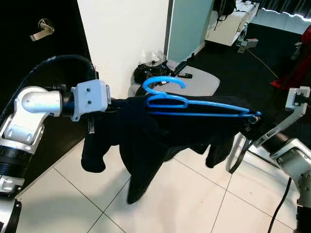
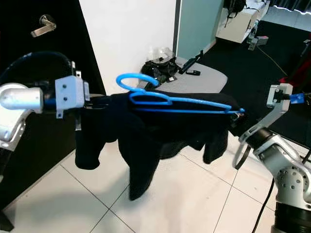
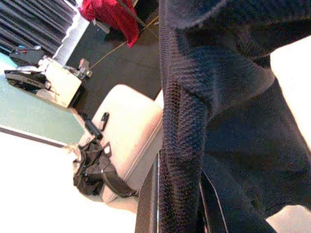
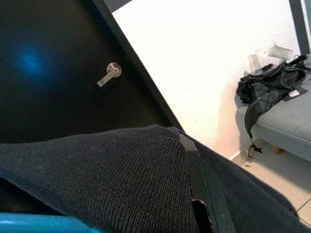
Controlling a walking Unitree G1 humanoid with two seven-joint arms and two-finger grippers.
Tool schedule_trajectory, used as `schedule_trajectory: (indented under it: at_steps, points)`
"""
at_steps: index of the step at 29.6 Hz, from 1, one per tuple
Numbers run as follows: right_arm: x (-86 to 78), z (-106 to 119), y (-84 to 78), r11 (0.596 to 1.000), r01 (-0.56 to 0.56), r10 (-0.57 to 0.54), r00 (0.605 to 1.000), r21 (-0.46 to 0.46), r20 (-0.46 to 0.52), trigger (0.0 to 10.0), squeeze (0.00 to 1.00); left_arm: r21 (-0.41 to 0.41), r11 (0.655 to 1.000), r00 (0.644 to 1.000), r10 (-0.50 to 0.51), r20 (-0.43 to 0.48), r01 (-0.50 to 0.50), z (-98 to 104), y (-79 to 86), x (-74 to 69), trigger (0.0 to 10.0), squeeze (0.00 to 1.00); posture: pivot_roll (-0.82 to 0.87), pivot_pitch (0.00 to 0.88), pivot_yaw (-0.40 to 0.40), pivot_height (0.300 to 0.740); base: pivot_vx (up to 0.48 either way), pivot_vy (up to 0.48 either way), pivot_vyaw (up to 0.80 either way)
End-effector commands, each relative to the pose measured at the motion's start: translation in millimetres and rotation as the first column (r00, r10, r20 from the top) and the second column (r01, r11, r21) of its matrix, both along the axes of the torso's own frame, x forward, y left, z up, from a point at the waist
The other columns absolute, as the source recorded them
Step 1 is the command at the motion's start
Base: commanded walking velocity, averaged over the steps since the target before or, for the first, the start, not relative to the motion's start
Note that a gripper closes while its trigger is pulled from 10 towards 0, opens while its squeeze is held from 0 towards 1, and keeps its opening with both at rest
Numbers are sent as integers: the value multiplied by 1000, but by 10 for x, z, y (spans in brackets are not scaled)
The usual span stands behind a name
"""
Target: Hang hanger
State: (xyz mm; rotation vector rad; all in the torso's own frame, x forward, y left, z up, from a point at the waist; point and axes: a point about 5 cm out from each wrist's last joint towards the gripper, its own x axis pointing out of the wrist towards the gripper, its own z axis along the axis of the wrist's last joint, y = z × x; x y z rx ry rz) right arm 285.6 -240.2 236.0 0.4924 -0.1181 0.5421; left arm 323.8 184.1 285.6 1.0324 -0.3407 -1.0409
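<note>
A blue plastic hanger [image 1: 194, 104] lies level in the air between my two arms, its hook [image 1: 165, 80] pointing away from me. A black knit sweater [image 1: 146, 145] is draped over it and hangs down toward the tiled floor. My left gripper [image 1: 116, 104] is buried in the sweater's left shoulder; in the left wrist view its fingers [image 3: 148, 204] flank a fold of the fabric [image 3: 184, 121]. At the hanger's right tip, my right gripper [image 1: 251, 121] is shut on the sweater's cloth. One finger [image 4: 199, 189] lies over the knit there.
A black door [image 1: 29, 68] with a silver lever handle [image 1: 41, 30] stands at the left beside a white wall. Behind the hanger is a grey seat [image 1: 201, 82] with a black bag [image 1: 146, 73] on it. Dark carpet, a red item [image 1: 296, 73] and a white cabinet [image 1: 228, 24] lie beyond.
</note>
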Motion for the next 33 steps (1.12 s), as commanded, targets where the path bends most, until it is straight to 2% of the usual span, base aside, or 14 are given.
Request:
schedule_trajectory:
  at_steps: [1,4,6,7,9,10,14,18,19,22,24,26,28,33]
  points:
    - [-5,38,-109,999,43,-44,999,11,7,0,0,57,997,998,57,13,-57,8,138,25,10000,0,1,103,-14,740,0,0,0]
    - [-8,22,-135,999,52,-52,999,-5,-6,0,0,51,997,998,64,2,-64,17,193,27,10000,0,2,102,-16,740,0,0,0]
    - [-15,-27,-191,997,69,-70,997,-43,-30,0,0,33,995,995,93,-21,-92,66,327,33,10000,0,5,100,-17,740,0,0,0]
    - [-15,-27,-191,997,69,-70,997,-43,-30,0,0,33,995,995,93,-21,-92,66,327,33,10000,0,5,100,-17,740,0,0,0]
    - [-23,-43,-229,995,79,-81,996,-57,-39,0,0,77,989,991,127,-31,-125,89,447,30,10000,0,7,102,-15,740,0,0,0]
    - [-23,-43,-229,995,79,-81,996,-57,-39,0,0,77,989,991,127,-31,-125,89,447,30,10000,0,7,102,-15,740,0,0,0]
    - [-23,-22,-218,995,78,-81,996,-63,-38,118,0,176,969,984,176,12,-175,53,510,67,10000,0,9,104,-12,740,0,0,0]
    - [-12,-7,-124,996,50,-52,998,-68,-32,235,0,156,970,982,186,32,-188,12,440,108,10000,0,8,104,-12,740,0,0,0]
    - [-1,16,28,997,7,-9,1000,-72,-23,353,0,40,977,977,209,49,-211,27,310,176,10000,0,3,106,-10,740,0,0,0]
    - [3,24,86,997,-8,7,1000,-74,-20,392,0,-6,976,974,220,48,-220,35,260,203,10000,0,3,104,-11,740,0,0,0]
    - [31,56,231,996,-36,35,999,-81,-7,471,0,-64,972,972,230,38,-227,-27,112,245,10000,0,2,105,-9,740,0,0,0]
    - [31,56,231,996,-36,35,999,-81,-7,471,0,-64,972,972,230,38,-227,-27,112,245,10000,0,2,105,-9,740,0,0,0]
    - [64,86,333,995,-49,49,999,-82,1,392,0,-86,964,967,255,21,-252,-120,15,279,10000,0,3,105,-8,740,0,0,0]
    - [88,119,447,994,-73,74,997,-86,11,549,0,-109,942,948,319,2,-317,-224,-31,331,10000,0,2,105,-12,740,0,0,0]
